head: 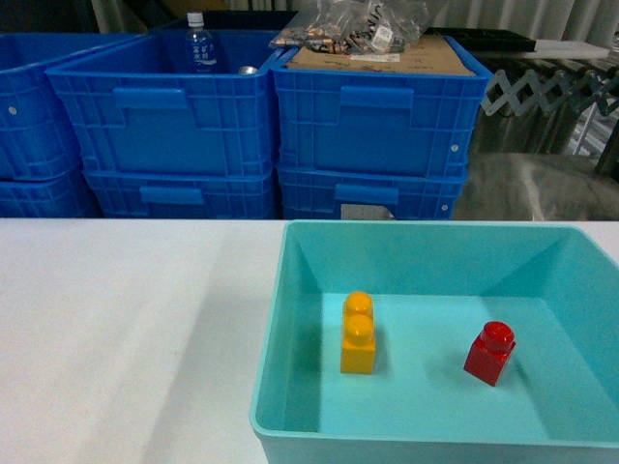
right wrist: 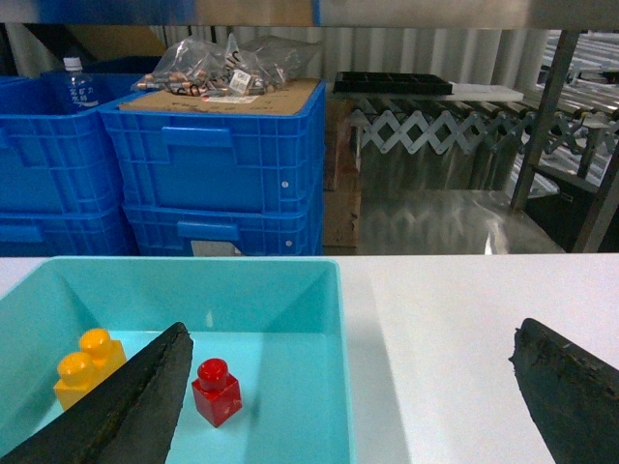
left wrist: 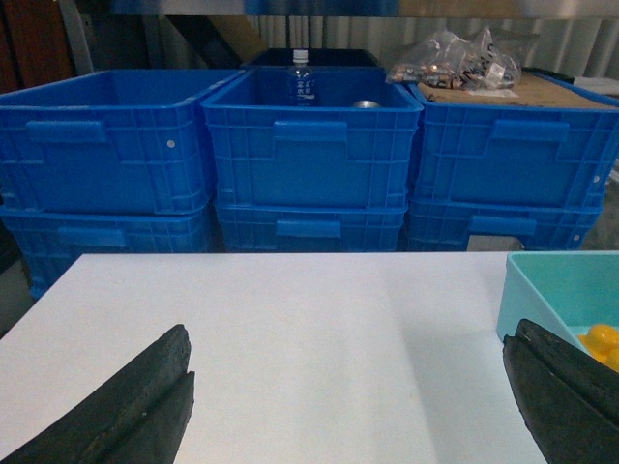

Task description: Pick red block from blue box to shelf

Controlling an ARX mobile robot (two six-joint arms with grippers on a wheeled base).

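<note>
The red block point(head: 489, 353) stands upright on the floor of the blue box point(head: 290, 290), right of centre, and nothing touches it. In the right wrist view the red block point(right wrist: 215, 391) sits just right of the left fingertip of my right gripper point(right wrist: 348, 396). That gripper is open and empty, hanging over the blue box's right wall point(right wrist: 343, 367) and the bare table. My left gripper point(left wrist: 348, 396) is open over the white table, left of the blue box point(left wrist: 551, 290). A steel upright of the shelf point(right wrist: 545, 121) shows at the far right. Neither gripper appears in the head view.
An orange two-stud brick point(head: 358, 334) stands in the box, left of the red block. Stacked dark blue crates point(head: 368, 126) line the far table edge, holding a bottle point(head: 198, 43) and a bag of parts point(head: 363, 24). A folding lattice rack point(right wrist: 435, 116) stands behind.
</note>
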